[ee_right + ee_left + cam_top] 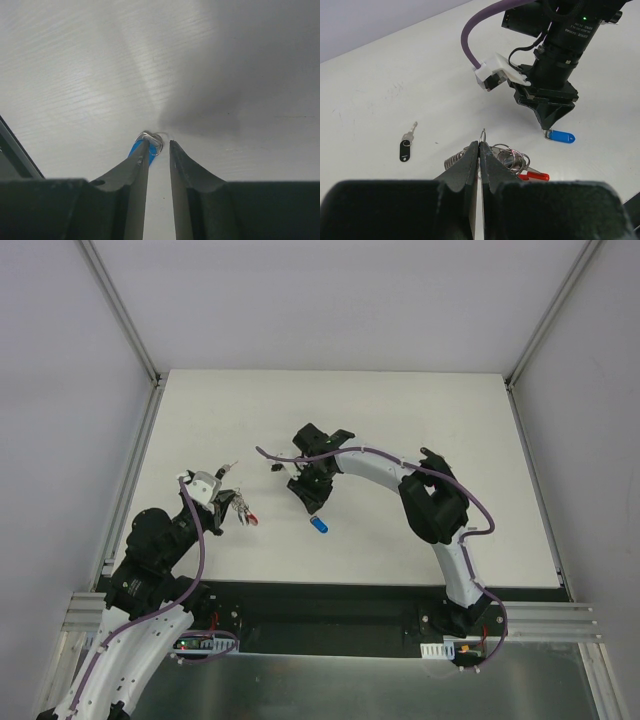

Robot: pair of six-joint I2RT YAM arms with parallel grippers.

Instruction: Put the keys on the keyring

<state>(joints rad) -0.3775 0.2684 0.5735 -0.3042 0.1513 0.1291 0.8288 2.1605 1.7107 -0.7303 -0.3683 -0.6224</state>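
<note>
My left gripper (480, 144) is shut on a thin wire ring of the keyring (512, 157), a cluster of silver rings with a coil and a red plastic piece (536, 175) lying just right of the jaws. In the top view the left gripper (228, 500) holds the keyring (243, 510) left of centre. A blue-headed key (561, 136) lies on the table under the right gripper's tips (547, 122). In the right wrist view my right gripper (159, 144) stands open by a narrow gap, and the blue key (135, 149) with its small ring (154, 140) lies against the left fingertip. A black-headed key (405, 149) lies apart, to the left.
The white table (400, 420) is bounded by metal rails at the sides and a dark strip at the near edge. The right arm (430, 500) arches over the table's middle right, with its purple cable (470, 35) hanging close to the keyring.
</note>
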